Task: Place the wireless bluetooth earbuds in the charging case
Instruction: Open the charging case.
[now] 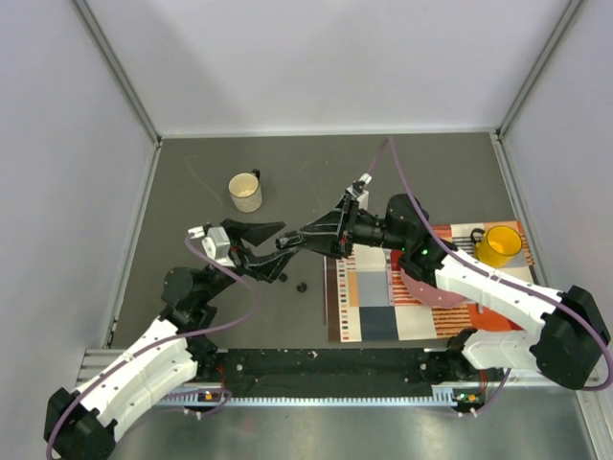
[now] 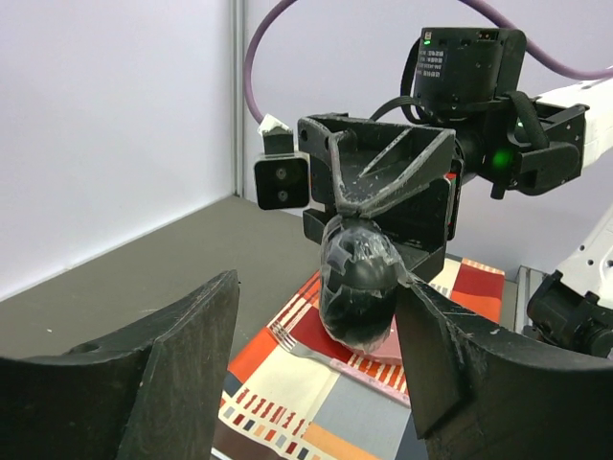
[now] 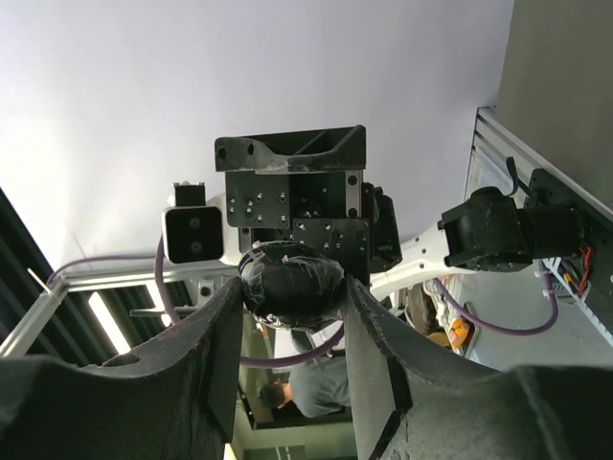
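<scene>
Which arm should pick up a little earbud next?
Right. The left arm has open, empty jaws, and two earbuds lie on the table near them. The right arm has its jaws shut on the case, but is about to pass it to the left arm.

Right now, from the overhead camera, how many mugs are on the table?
2. A cream mug stands on the bare grey tabletop, far left; a yellow mug sits at the patterned placemat's far right corner. Others may be hidden.
</scene>
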